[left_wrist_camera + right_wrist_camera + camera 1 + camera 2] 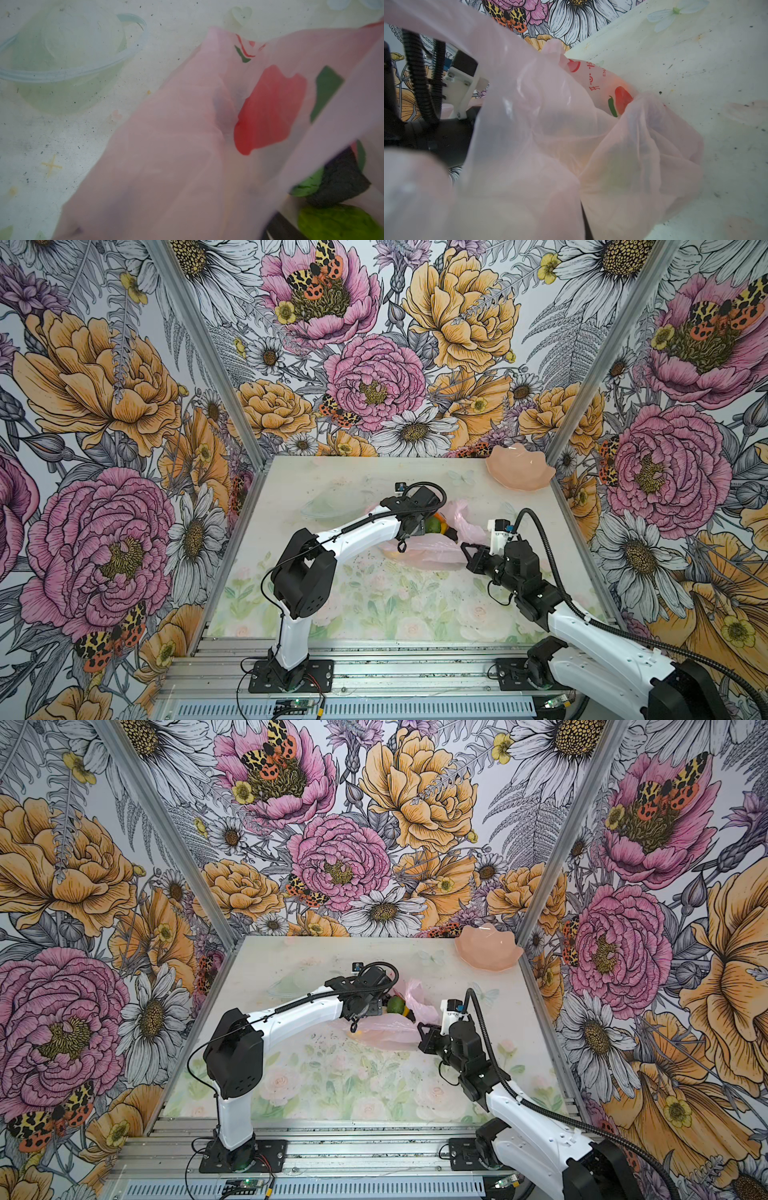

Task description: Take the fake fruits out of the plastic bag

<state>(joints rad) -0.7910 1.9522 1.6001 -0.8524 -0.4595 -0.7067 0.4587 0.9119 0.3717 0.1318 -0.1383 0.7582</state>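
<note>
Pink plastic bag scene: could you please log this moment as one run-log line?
right gripper shut on pale-pink translucent plastic bag | left gripper at bag mouth, state unclear | round green plastic toy fruit inside bag

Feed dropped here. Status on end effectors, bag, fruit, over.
Right end effector shut on plastic bag edge. Left end effector at bag mouth, jaws unseen. Fake fruits inside bag. Bowl far back, clear.

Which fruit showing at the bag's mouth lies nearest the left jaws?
The green lime in the plastic bag, right beside the left jaws; the orange piece and dark fruit lie beyond it.
</note>
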